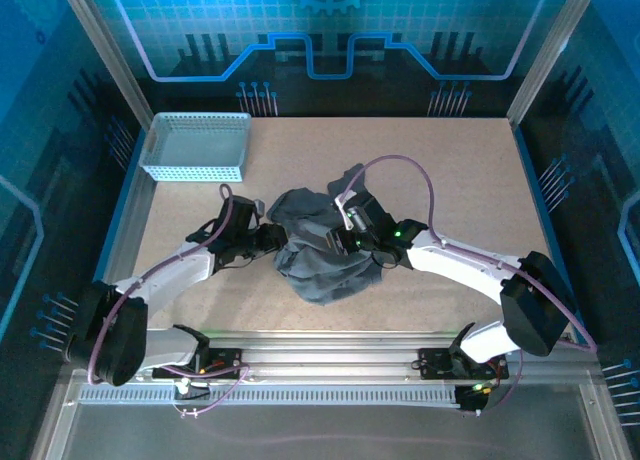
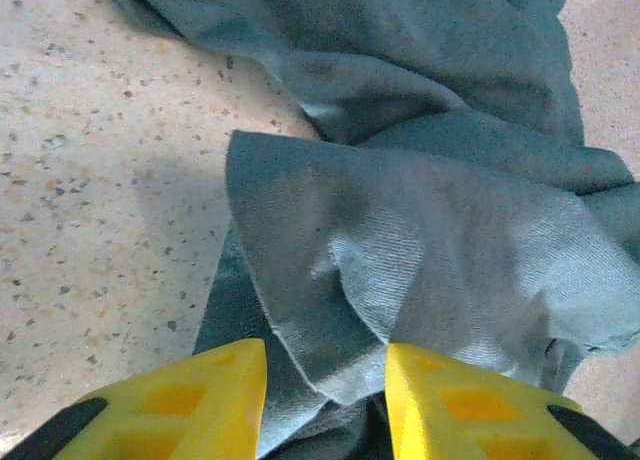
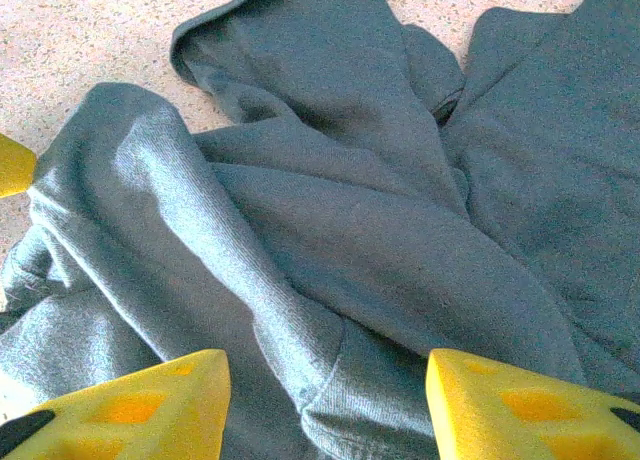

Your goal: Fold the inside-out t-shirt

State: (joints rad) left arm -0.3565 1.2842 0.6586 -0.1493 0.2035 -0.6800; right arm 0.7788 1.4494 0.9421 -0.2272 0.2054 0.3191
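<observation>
The inside-out t-shirt (image 1: 325, 255) lies in a crumpled dark grey heap at the middle of the table. My left gripper (image 1: 272, 242) is low at the heap's left edge. In the left wrist view it (image 2: 326, 400) stands open, with a hemmed flap of the t-shirt (image 2: 420, 230) lying between its yellow fingers (image 2: 220, 405). My right gripper (image 1: 345, 242) is over the heap from the right. In the right wrist view it (image 3: 328, 400) stands open and wide, a seamed fold of the t-shirt (image 3: 380, 200) between its fingers (image 3: 520, 405). Neither pair of jaws pinches the cloth.
A light blue mesh basket (image 1: 195, 145) stands at the back left corner of the table (image 1: 450, 170). Bare tabletop surrounds the heap at the back and right. Metal frame posts and rails edge the table. A yellow fingertip of the left gripper (image 3: 10, 165) shows at the right wrist view's left edge.
</observation>
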